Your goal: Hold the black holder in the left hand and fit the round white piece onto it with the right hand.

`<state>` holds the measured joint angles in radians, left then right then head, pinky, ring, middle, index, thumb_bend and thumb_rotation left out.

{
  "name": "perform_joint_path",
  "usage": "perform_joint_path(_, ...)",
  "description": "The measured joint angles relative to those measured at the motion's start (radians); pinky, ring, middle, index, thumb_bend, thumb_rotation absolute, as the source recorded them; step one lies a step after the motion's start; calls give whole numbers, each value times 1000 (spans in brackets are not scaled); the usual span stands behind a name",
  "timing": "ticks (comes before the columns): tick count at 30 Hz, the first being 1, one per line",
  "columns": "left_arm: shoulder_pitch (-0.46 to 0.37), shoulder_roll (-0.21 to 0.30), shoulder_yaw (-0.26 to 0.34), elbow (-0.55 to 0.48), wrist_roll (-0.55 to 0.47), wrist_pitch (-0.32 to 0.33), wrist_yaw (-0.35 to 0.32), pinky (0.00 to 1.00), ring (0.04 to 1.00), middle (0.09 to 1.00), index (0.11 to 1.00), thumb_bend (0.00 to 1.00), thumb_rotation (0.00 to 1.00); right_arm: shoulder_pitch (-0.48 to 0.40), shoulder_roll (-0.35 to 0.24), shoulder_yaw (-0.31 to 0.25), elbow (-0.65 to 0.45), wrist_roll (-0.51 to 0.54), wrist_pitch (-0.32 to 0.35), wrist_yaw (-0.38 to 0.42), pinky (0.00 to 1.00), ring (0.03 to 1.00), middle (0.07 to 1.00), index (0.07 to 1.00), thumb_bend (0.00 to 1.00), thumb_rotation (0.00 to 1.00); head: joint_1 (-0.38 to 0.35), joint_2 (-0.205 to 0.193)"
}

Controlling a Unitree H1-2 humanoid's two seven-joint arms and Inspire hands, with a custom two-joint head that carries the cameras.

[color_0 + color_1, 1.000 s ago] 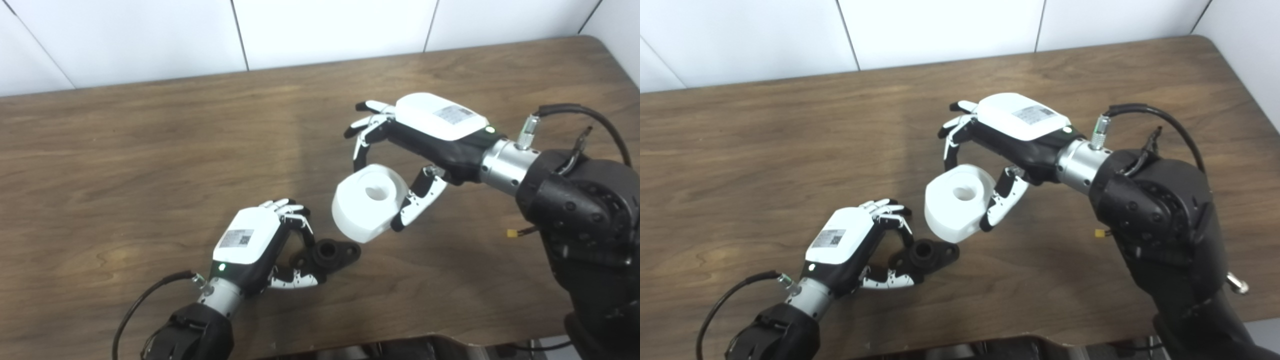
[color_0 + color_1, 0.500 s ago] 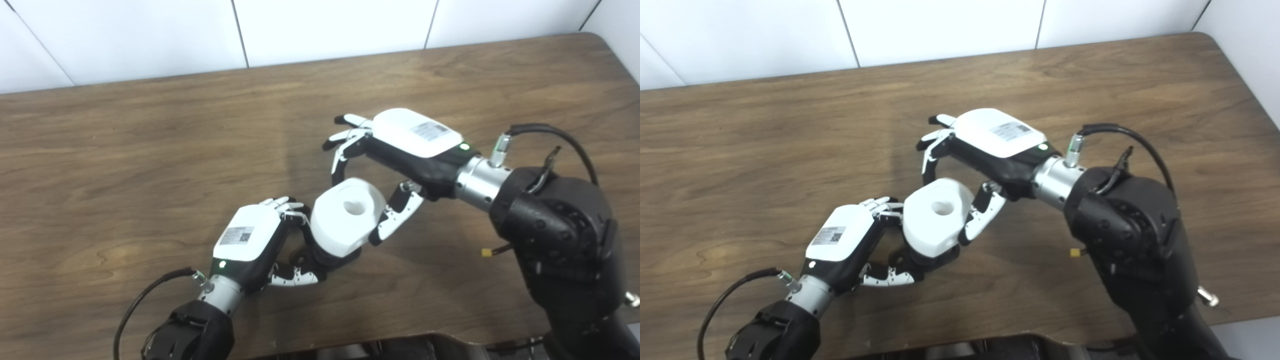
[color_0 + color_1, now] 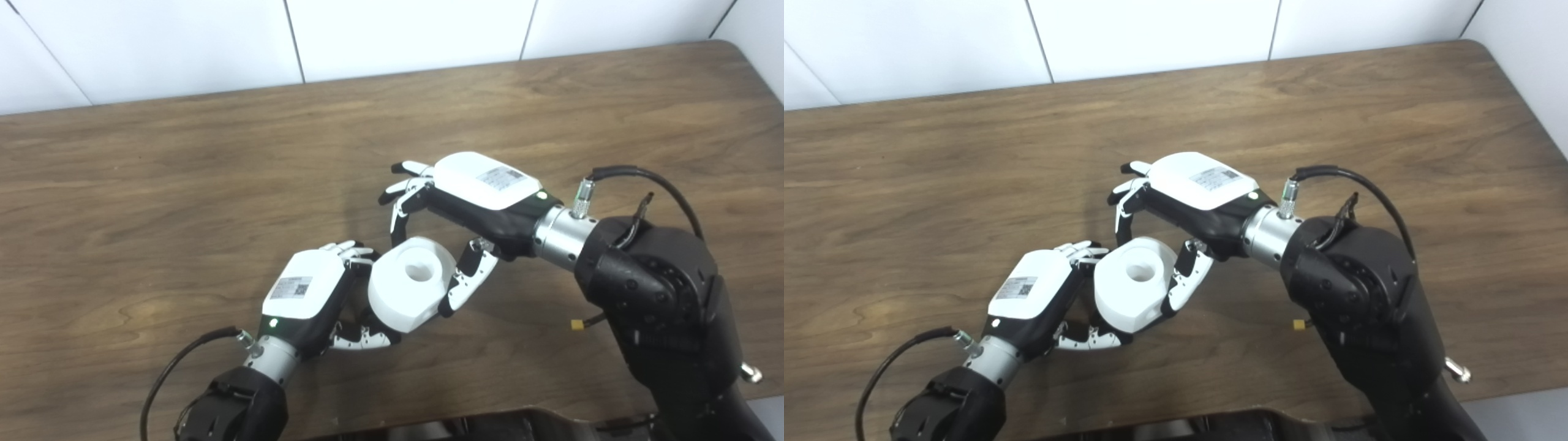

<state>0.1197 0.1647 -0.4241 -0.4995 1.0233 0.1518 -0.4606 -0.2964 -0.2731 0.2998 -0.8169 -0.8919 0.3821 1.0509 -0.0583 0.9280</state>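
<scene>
A brown wood-grain table (image 3: 184,184) spreads beneath and around both hands; a white panelled wall (image 3: 398,30) rises beyond them.

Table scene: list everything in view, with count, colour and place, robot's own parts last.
Round white piece: one, white, with a centre hole, near the table's front middle, over the holder.
Black holder: one, black, almost wholly hidden beneath the white piece.
Table: one, brown wood.
Wall: white panels, behind the table.
Left hand: one, white and black, closed on the holder.
Right hand: one, white and black, gripping the white piece.
</scene>
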Motion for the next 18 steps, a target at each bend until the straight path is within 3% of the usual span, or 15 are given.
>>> perform_joint_path(18, -3, -4, 0, -3, 3, 4, -8, 866, 886, 814, 490, 511, 55, 16, 15, 3, 25, -22, -14, -6, 897, 975, 851, 483, 525, 140, -2, -2)
